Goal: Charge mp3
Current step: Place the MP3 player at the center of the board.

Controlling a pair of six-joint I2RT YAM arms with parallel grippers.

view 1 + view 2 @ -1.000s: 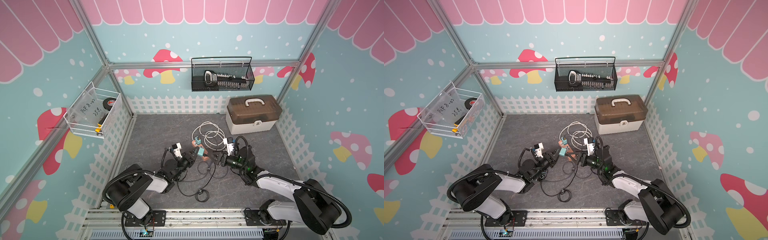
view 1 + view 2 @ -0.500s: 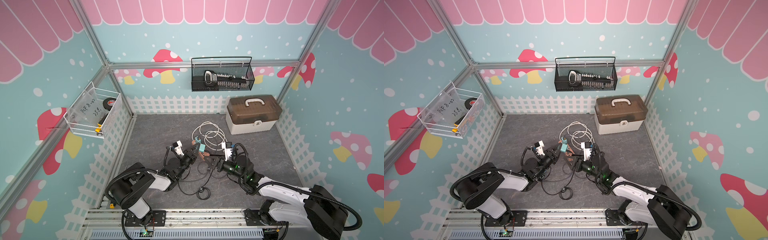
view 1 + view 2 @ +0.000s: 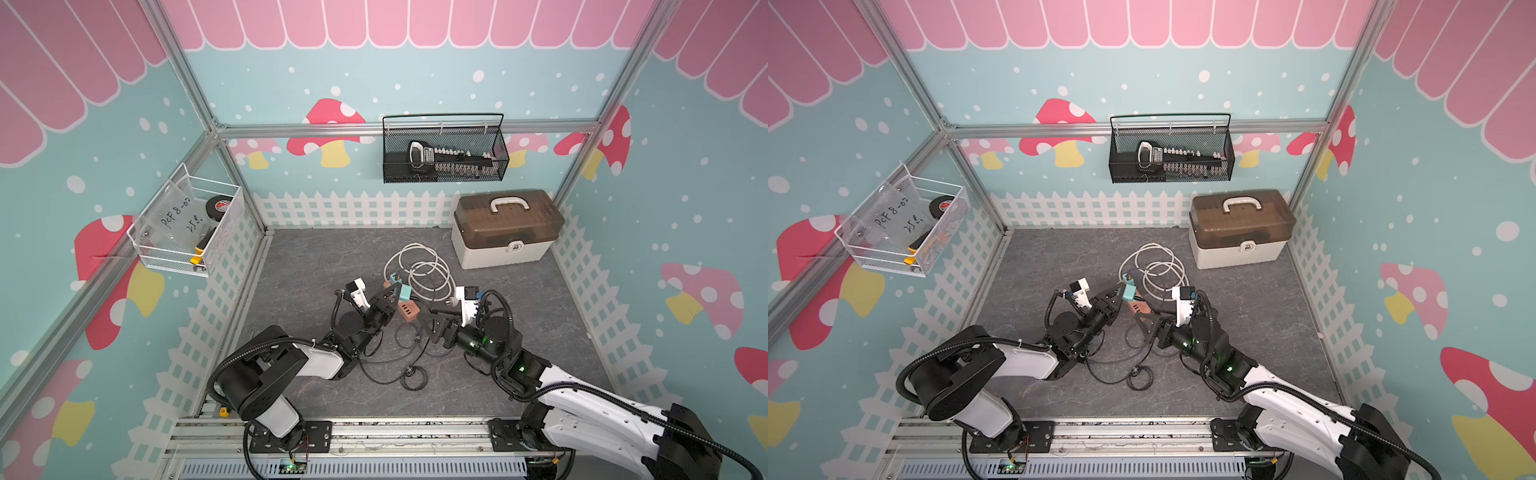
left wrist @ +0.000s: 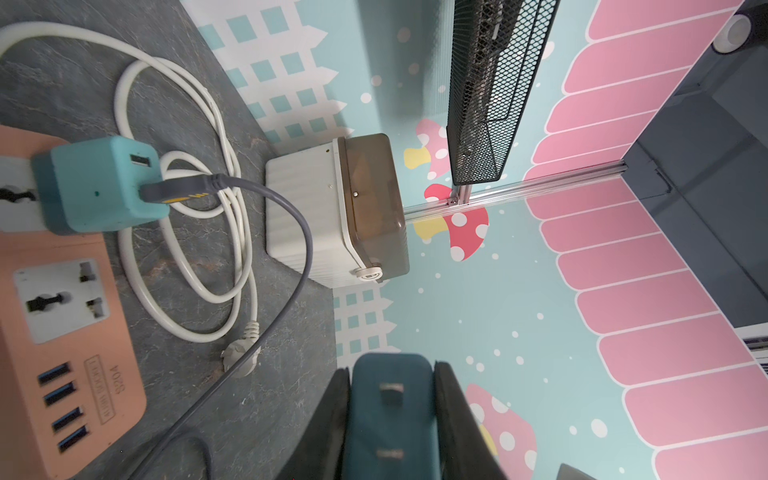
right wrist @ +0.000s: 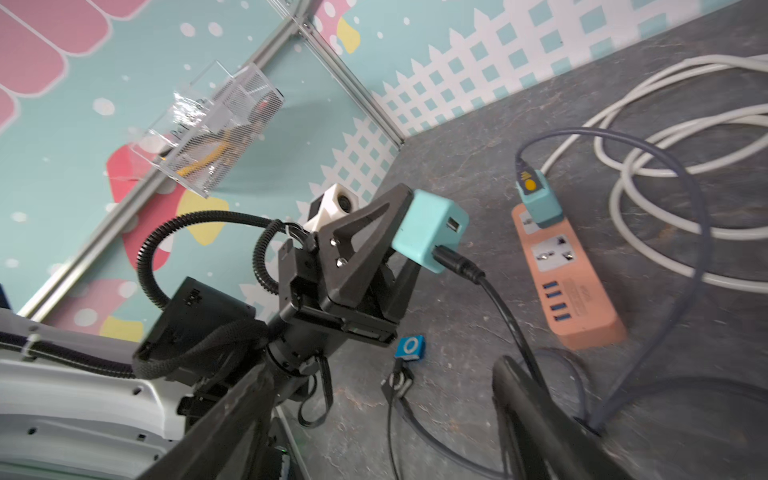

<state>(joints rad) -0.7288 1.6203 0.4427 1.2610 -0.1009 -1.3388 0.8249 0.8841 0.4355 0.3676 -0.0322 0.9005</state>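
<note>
In the lower middle of both top views, the left gripper is clenching a teal charger above the bench, with a black cable plugged into it. The right gripper, just to its right in frame, is hanging released, its fingers spread wide beside that cable. The small blue mp3 player is lying on the bench beneath the left gripper, near an orange power strip carrying a second teal charger.
</note>
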